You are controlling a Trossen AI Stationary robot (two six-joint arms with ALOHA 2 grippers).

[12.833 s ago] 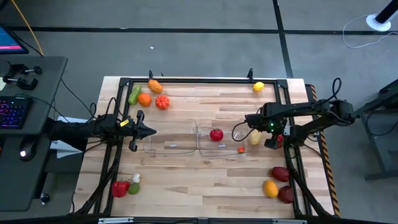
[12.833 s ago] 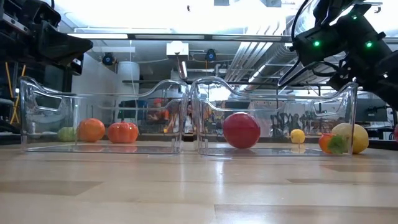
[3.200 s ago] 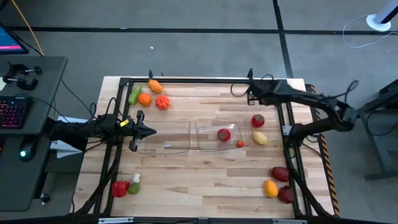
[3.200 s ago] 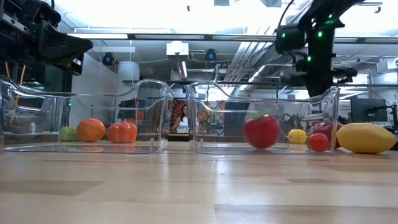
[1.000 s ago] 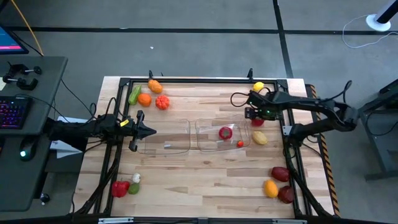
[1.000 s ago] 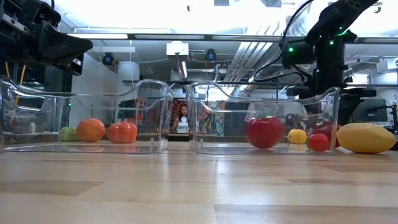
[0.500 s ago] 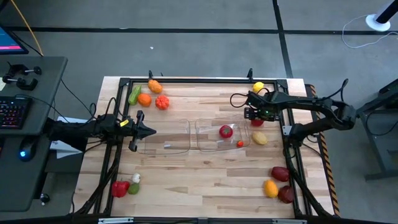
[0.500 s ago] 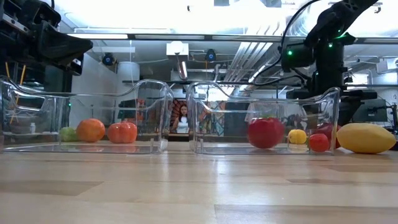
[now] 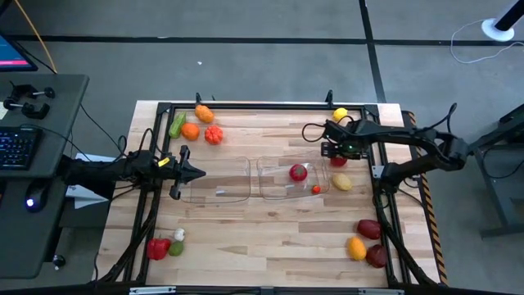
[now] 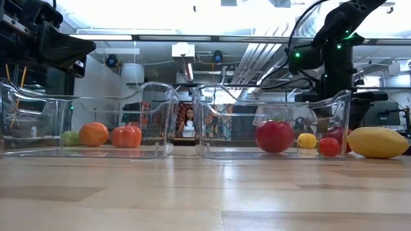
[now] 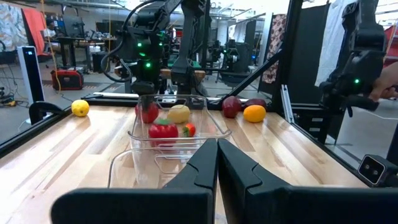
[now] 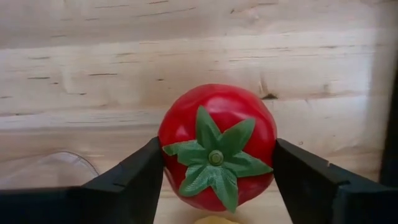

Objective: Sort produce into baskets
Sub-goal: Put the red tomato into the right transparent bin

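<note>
Two clear tubs stand side by side mid-table, the left tub (image 9: 221,193) and the right tub (image 9: 270,195). The right tub holds a red apple (image 9: 298,172) and a small red-orange piece (image 9: 317,189). My right gripper (image 9: 337,156) points down, just past the right tub's right wall, and is shut on a red tomato (image 12: 217,149) with a green star-shaped top. A yellow fruit (image 9: 342,182) lies on the table beside it. My left gripper (image 9: 196,173) is shut and empty, and hovers at the left tub's left end. My right gripper pinches the tomato's two opposite sides (image 12: 166,155) between its two fingers (image 12: 134,180). The fingers come from above, pointing down. The tomato is upright with its green top up. In the low view it (image 10: 336,136) sits at table height behind the tub wall.
A plump orange piece, cucumber (image 9: 178,124), orange (image 9: 191,130) and pumpkin (image 9: 214,135) lie at the far left. A lemon (image 9: 341,115) lies at the far right. A red pepper (image 9: 158,247) group lies near left. Maroon and orange pieces (image 9: 368,229) lie near right.
</note>
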